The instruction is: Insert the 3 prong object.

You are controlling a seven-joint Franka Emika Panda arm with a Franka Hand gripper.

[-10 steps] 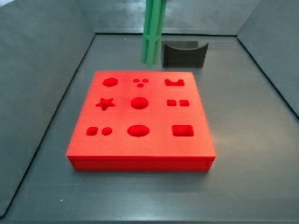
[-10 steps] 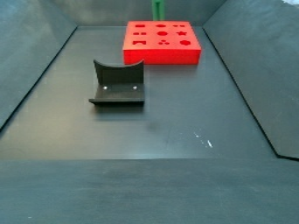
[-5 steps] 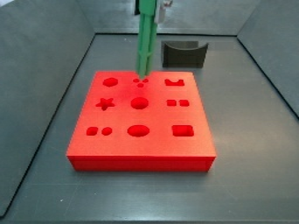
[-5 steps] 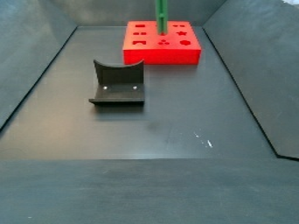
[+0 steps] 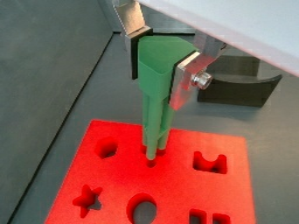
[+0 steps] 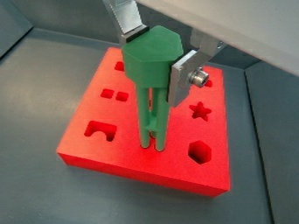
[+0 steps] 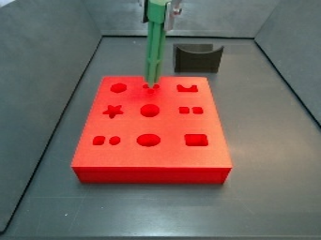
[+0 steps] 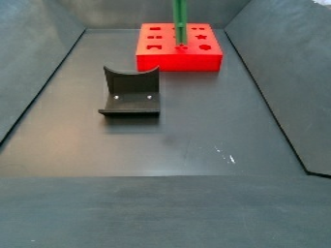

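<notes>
My gripper (image 5: 160,66) is shut on the 3 prong object (image 5: 155,114), a long bright green peg of thin rods with a thick head. It also shows in a wrist view (image 6: 149,105). It hangs upright over the red block (image 5: 176,184). Its lower tips touch or sit in the small three-hole pattern at the block's far edge in a side view (image 7: 152,86). The gripper (image 7: 158,9) is at the top of that view. In a side view the peg (image 8: 180,24) stands on the red block (image 8: 181,53) at the far end.
The red block (image 7: 150,131) has several shaped holes: star, circles, squares, a notch. A dark grey curved block (image 7: 198,58) stands behind it and shows on the floor in a side view (image 8: 131,92). Grey walls enclose the floor.
The gripper with the green peg has moved from behind the block to over its far edge, then lowered, so the prong tips now meet the three small holes.
</notes>
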